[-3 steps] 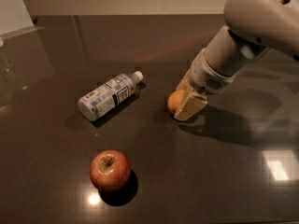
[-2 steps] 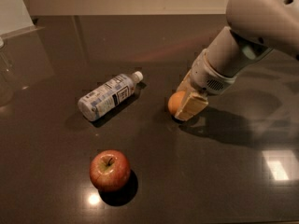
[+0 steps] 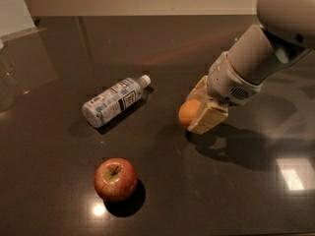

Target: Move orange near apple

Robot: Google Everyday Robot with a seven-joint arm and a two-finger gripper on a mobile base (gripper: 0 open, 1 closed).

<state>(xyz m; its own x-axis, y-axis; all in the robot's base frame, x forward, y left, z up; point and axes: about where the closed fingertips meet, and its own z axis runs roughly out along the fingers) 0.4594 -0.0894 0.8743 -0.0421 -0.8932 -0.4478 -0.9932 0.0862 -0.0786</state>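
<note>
Nearest the camera, the apple [image 3: 115,179] is sitting upright on the dark table [image 3: 226,200], its stem dimple facing up. It is lying well apart from the fruit I am after, nearer the camera and off to its left in the picture.

Further back, my gripper [image 3: 196,115] is reaching down from the upper right and pinching the orange [image 3: 187,113] between its tan fingers [image 3: 210,118], one in front and one behind. The claw has just shut and has shifted a little against a second ago: claw and orange are still low at the table, though I cannot tell if the fruit is touching it. I am judging that the grasp is made and the carry toward the apple is not yet begun.

The orange is round, so it is showing no long axis, and I cannot tell which way its stem end is pointing.

About as far back, a plastic bottle [image 3: 114,103] is lying on its side, cap toward the upper right.
</note>
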